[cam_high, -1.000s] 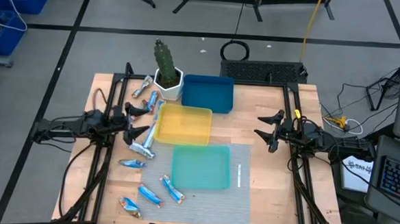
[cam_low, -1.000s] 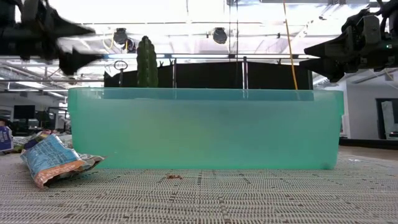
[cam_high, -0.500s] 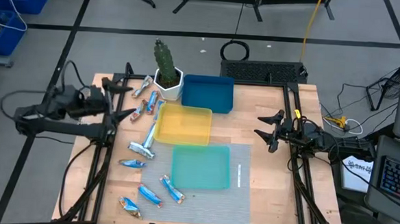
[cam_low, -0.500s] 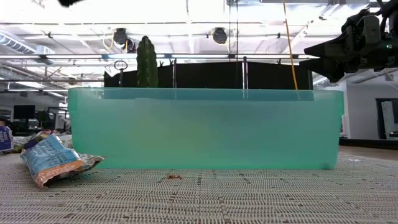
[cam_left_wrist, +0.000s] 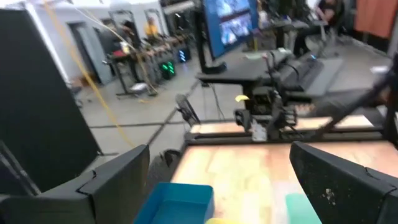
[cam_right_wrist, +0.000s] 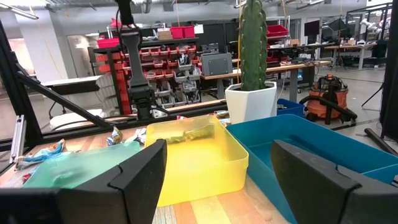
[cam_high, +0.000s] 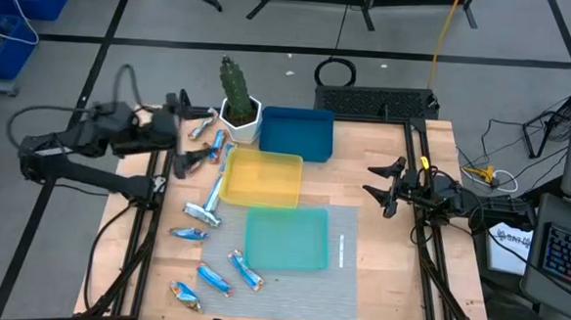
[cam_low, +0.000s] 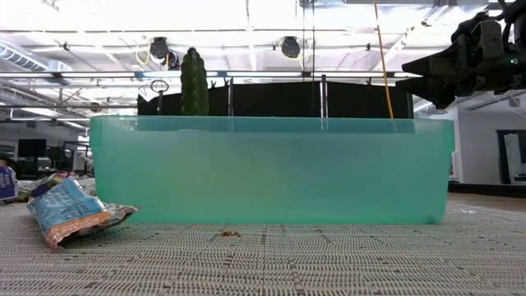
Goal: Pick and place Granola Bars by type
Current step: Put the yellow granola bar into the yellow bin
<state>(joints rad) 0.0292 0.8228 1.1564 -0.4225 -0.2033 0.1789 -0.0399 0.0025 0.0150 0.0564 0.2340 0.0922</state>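
Several granola bars in blue, silver and orange-red wrappers lie flat on the table's left side: near the cactus (cam_high: 201,128), beside the yellow tray (cam_high: 212,152), one (cam_high: 202,212) by the teal tray's corner, and a few (cam_high: 213,279) toward the near edge. Several bars show in the low view. My left gripper (cam_high: 184,137) is open and raised above the far-left bars, touching nothing; its wrist view (cam_left_wrist: 217,186) looks level across the table. My right gripper (cam_high: 382,185) waits open at the right, raised off the table (cam_low: 427,74).
Three trays run in a staggered row from far to near down the table's middle: blue (cam_high: 297,133), yellow (cam_high: 263,176), teal (cam_high: 286,238) on a grey mat (cam_high: 343,281). A cactus in a white pot (cam_high: 238,104) stands at the far left, close to my left gripper.
My left gripper has risen from just over the bars beside the yellow tray, left the low view, and moved toward the far edge near the cactus. It stayed open. The bars and my right arm have not moved.
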